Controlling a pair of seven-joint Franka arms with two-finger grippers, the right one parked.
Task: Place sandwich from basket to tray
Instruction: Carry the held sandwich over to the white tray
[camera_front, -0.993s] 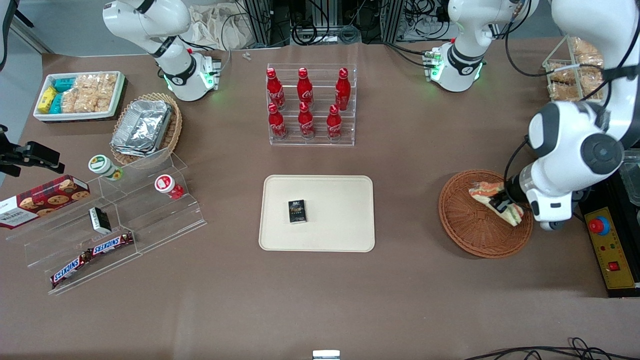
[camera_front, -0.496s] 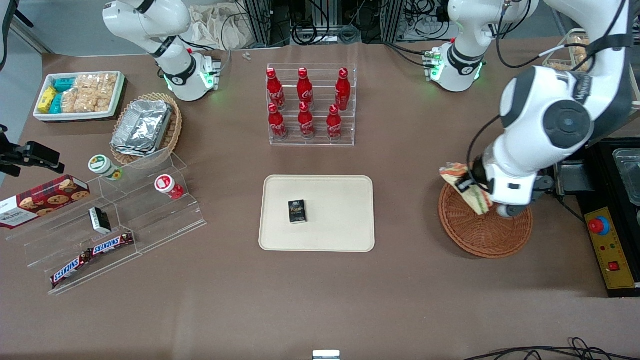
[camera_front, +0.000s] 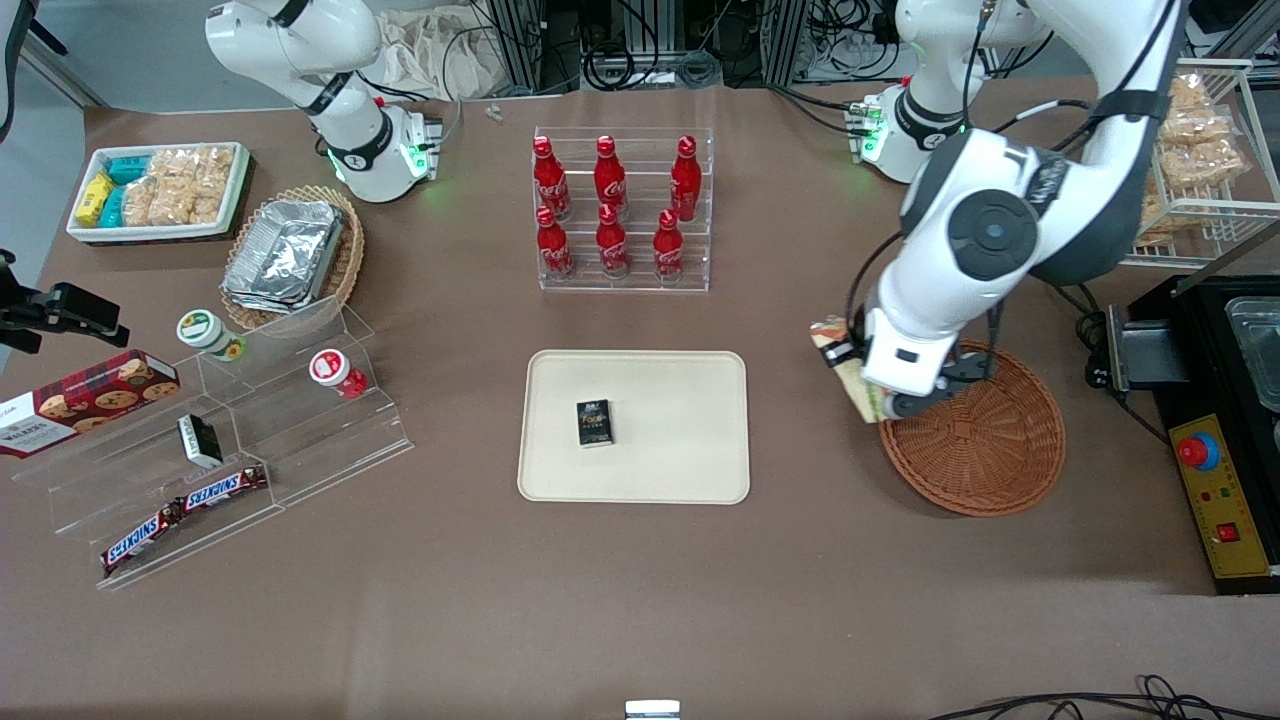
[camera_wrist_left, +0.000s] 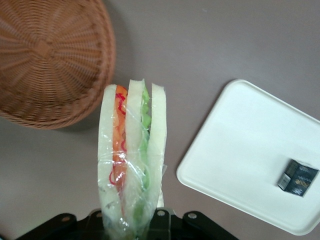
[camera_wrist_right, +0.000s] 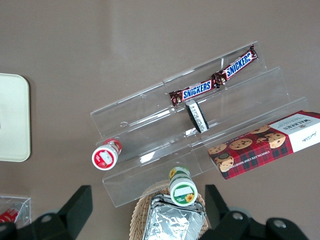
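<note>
Clear-wrapped, the sandwich (camera_wrist_left: 131, 160) hangs clamped in our gripper (camera_front: 868, 392) above the table, just beside the basket (camera_front: 985, 450) rim and between it and the tray (camera_front: 690, 450), where a small black box (camera_front: 594, 422) lies.

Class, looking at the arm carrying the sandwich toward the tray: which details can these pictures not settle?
- Gripper fingertips: left wrist view, covered by the sandwich and cut by the frame edge.
- Most of the sandwich: front view, hidden by the arm.
- Print on the small dark box on the tray: too small.
</note>
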